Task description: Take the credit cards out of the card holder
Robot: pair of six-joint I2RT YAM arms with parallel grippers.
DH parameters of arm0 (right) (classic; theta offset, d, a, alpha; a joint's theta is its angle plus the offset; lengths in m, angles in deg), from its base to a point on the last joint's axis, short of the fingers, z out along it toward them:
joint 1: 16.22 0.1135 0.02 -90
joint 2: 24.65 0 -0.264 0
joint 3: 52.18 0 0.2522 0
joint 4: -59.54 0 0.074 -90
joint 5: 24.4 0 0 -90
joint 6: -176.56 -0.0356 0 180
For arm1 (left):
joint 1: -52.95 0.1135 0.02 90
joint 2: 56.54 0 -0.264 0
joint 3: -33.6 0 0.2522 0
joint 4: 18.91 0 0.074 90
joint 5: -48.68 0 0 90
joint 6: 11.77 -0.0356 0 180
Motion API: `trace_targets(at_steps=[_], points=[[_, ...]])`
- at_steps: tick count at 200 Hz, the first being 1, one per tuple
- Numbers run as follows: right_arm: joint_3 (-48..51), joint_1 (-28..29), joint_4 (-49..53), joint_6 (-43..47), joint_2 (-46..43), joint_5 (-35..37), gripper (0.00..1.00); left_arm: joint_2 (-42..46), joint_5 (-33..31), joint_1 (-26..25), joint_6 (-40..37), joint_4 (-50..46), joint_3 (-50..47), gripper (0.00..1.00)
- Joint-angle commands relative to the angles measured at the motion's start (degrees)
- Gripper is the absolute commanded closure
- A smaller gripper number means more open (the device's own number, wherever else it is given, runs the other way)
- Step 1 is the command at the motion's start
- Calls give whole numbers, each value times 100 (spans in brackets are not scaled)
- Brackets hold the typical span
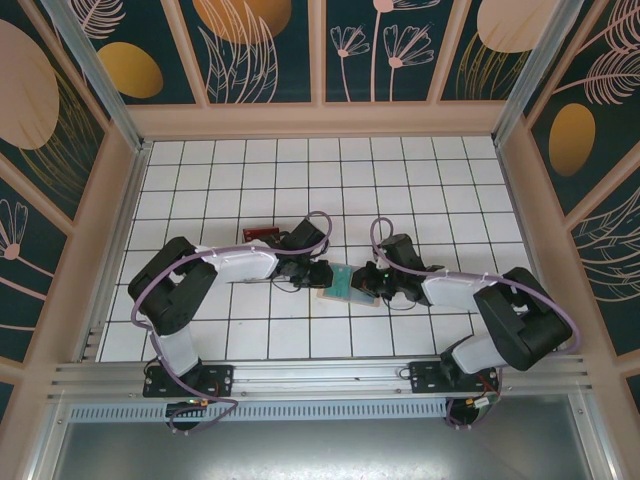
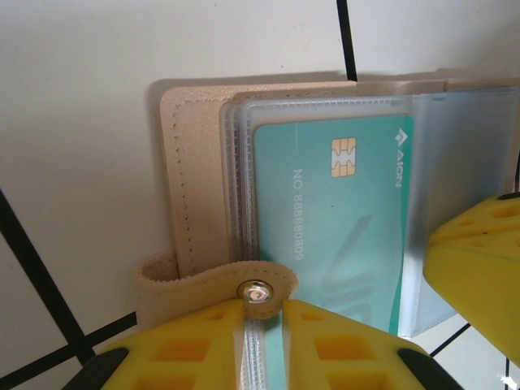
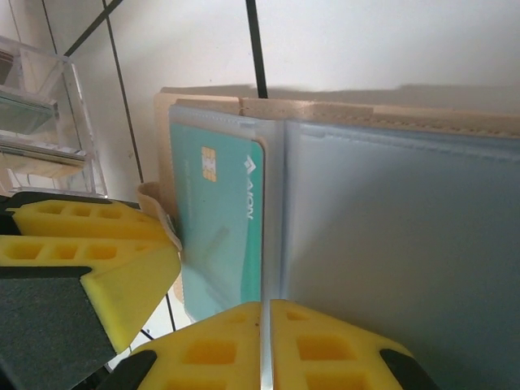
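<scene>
Holder [image 2: 191, 179] lies open and flat on the table [image 1: 250, 180], mid-table toward the near side, between the two gripper tips. Left gripper [image 2: 262, 321]: jaws narrow, yellow pads pinching the edge of the clear sleeves right at the strap [image 2: 203, 286] and its snap. Right gripper [image 3: 265, 318]: jaws almost together, poised at the sleeve edge by the holder's fold, not yet closed on it. They are at opposite sides of the teal card. Teal card [image 2: 341, 236] sits in the top sleeve of the panel on the left gripper's side. Its long axis runs straight away from the pads, chip at the end away from them. The open holder's long axis runs crosswise to the card. From above it is too small to fix its heading. Clear tray [image 3: 49, 122] stands beyond the left gripper, apart from the holder.
</scene>
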Motion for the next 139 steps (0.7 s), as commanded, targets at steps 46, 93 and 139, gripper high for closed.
trace_targets(at_steps=[46,93,139], points=[[-149,101,-295,-42,235,-174,88,-146,54,-14,119,87,-103,78],[-179,109,-331,-41,437,-224,88,-143,74,-14,138,106,-241,78],[-224,119,-415,-46,476,-296,85,-170,133,-15,151,139,-241,78]])
